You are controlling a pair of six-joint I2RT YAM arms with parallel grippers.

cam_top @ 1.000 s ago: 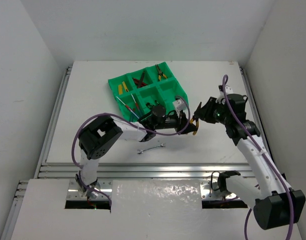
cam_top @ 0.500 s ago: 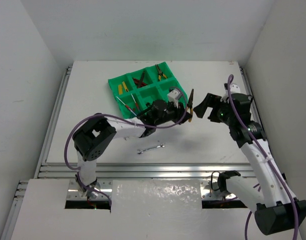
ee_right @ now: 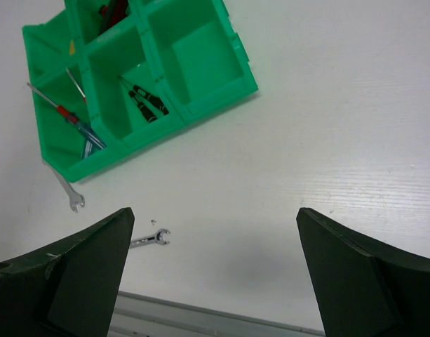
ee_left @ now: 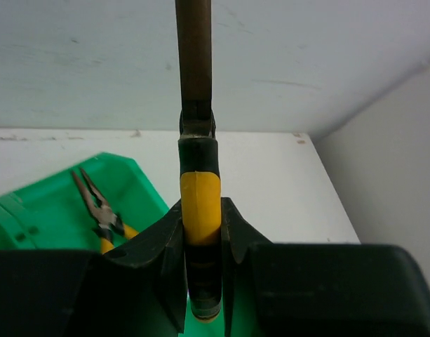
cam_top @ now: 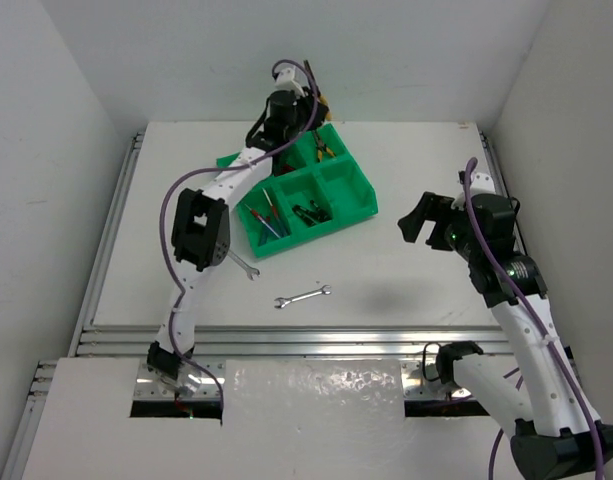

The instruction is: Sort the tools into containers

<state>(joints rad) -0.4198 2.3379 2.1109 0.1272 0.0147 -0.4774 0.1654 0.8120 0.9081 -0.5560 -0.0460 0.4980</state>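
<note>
Most of the sorting looks done. The tray [cam_top: 321, 228] sits toward the surface's far edge, left of centre. Its far right compartment holds pliers [ee_left: 95, 207]. The near left one holds screwdrivers [ee_right: 71, 116], the near middle one two black-handled tools [ee_right: 146, 102], and the far middle one red-handled tools [ee_right: 109, 10]. The near right compartment is empty. My arm hides much of the far left one.

My left pincer [ee_left: 200, 217] is clamped on a yellow-handled tool [ee_left: 200, 196], held up over the tray's far right corner, above the compartment with the pliers. I take it for a second pair seen edge-on, so dropping it there is probably the step in hand. My right pincer [ee_right: 213, 232] is spread wide and holds nothing. It hangs over bare surface to the right of the tray.

Two wrenches are left on the surface. The first wrench [cam_top: 303, 296] lies toward the near edge, about mid-width. The second wrench [ee_right: 66, 188] lies just beside the tray's near left corner.

The tray is glossy moulded green plastic with raised walls and square cells. The surface is matte white with a faint grain. The wrenches are thin, flat, bright steel with forked ends. The screwdrivers have slim shafts and red and blue handles. The held tool has a yellow band on a black sleeve and a dull brown bar beyond its joint.
</note>
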